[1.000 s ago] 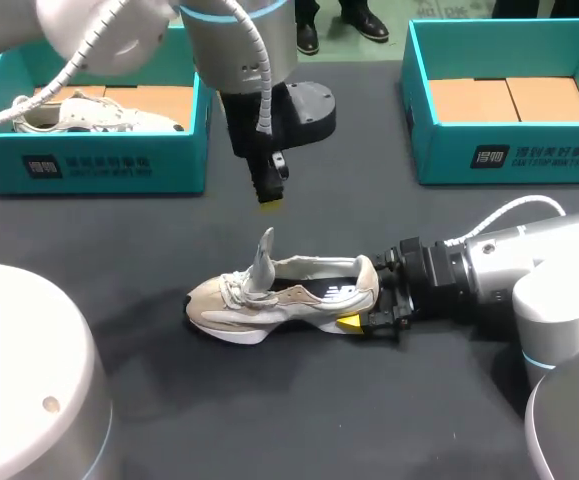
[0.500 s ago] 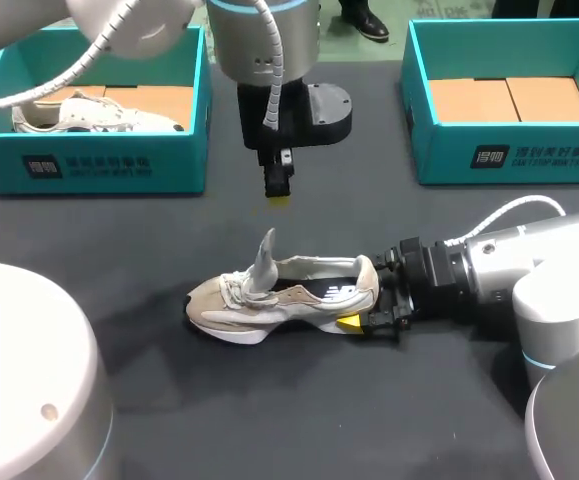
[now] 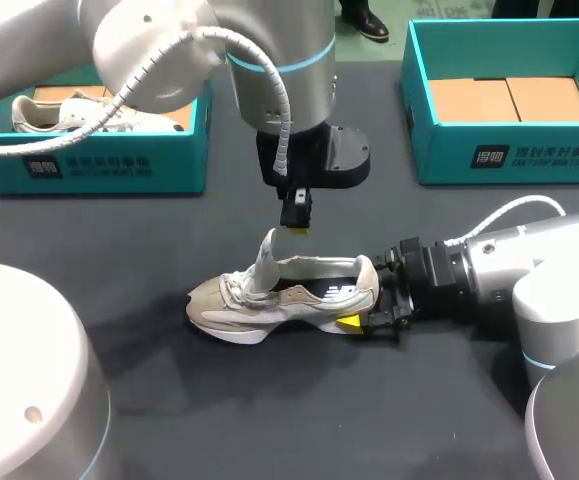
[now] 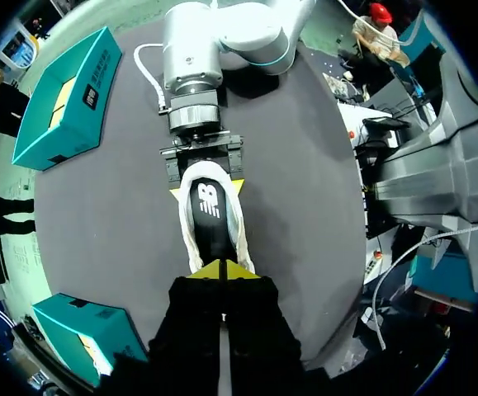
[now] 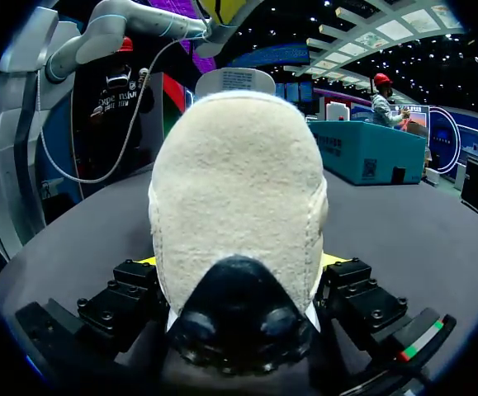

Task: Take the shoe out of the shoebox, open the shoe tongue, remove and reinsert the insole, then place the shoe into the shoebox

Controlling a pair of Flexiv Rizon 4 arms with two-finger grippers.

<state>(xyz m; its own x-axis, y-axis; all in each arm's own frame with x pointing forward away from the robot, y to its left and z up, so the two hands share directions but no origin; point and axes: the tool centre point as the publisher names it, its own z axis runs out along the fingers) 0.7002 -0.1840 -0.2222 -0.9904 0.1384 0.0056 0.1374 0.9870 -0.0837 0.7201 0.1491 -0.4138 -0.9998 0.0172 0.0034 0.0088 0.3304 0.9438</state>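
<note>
The beige suede-and-mesh sneaker (image 3: 279, 295) rests on its sole near the middle of the dark worktop (image 3: 169, 400), its heel clamped from both sides by the right hand (image 3: 364, 302), while the left hand (image 3: 296, 225), yellow fingertips pressed together, hangs just above the upright tongue (image 3: 266, 258).

Beige shoe (image 3: 281, 296), sole down (tongue (image 3: 265, 262) up)
</note>
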